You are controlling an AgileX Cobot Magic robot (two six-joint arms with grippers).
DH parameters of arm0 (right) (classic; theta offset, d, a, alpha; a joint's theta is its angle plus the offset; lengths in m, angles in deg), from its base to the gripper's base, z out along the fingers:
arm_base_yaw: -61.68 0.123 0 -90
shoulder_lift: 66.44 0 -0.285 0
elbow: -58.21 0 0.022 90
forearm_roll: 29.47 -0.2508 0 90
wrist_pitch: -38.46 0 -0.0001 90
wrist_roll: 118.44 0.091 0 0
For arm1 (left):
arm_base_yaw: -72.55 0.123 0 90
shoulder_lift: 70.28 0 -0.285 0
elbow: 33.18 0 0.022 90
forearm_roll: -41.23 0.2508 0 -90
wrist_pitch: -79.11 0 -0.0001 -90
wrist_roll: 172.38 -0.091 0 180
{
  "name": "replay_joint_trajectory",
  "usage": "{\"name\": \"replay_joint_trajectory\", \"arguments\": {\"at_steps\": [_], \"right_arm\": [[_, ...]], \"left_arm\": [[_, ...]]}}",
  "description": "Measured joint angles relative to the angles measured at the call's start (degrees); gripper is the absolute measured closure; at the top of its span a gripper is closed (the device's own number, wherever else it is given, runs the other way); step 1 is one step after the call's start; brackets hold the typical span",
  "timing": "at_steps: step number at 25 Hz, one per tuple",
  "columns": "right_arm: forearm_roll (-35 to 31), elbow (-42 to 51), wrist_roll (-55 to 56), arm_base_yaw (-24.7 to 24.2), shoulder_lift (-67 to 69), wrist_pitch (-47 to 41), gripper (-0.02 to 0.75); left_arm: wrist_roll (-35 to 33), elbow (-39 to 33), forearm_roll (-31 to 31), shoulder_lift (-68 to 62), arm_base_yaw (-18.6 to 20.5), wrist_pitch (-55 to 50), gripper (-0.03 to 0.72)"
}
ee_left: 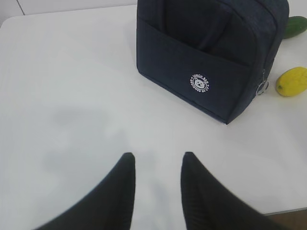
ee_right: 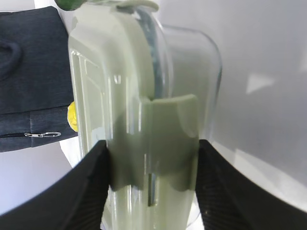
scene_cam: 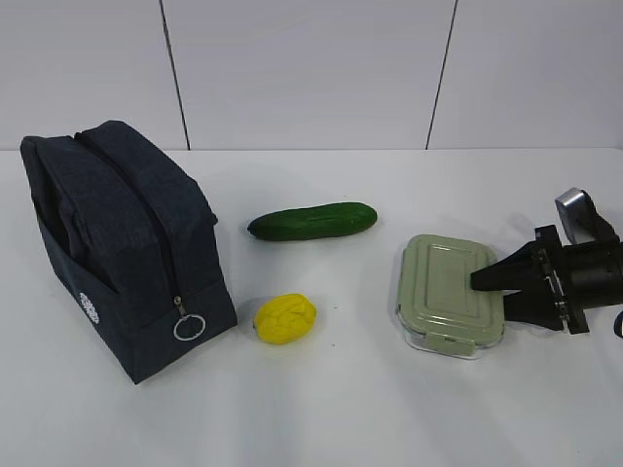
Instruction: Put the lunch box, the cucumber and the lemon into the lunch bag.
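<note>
a: what's done so far?

b: nothing is in the bag (scene_cam: 117, 243) yet. it looks zipped shut, with the silver ring (scene_cam: 189, 327) hanging at its front end. the box, the lemon and the cucumber all sit on the white table (scene_cam: 321, 409).

a: where is the lemon?

b: the lemon (scene_cam: 284, 318) is just to the right of the bag, near the ring. it is small, yellow, bumpy and egg shaped.

a: and the box?

b: the box (scene_cam: 450, 295) is farther right of the bag, past the lemon. it is clear glass with round corners and a pale green lid with clips. the right gripper (scene_cam: 484, 282) has a black finger on each side of it, at the clip on its right end. the fingers touch or nearly touch it, so i think it is grabbing the box. the box still rests on the table.

a: the other gripper?

b: the left gripper (ee_left: 157, 165) hangs over bare table in front of the bag, on the side with the round white logo (ee_left: 201, 82). its fingers are apart and hold nothing.

a: the cucumber?

b: the cucumber (scene_cam: 312, 221) lies behind the lemon, to the right of the bag. it is dark green, smooth and a bit bent.

a: what's left?

b: i think everything: open the soft, dark blue bag, then put all three in.
</note>
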Motion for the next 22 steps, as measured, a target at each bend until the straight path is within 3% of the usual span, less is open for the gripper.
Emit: {"name": "replay_joint_trajectory", "arguments": {"at_steps": [22], "right_arm": [[1.7,0.0,0.8,0.0,-1.5,0.8,0.338]], "left_arm": [[0.0,0.0,0.0,0.0,0.0,0.0,0.449]]}}
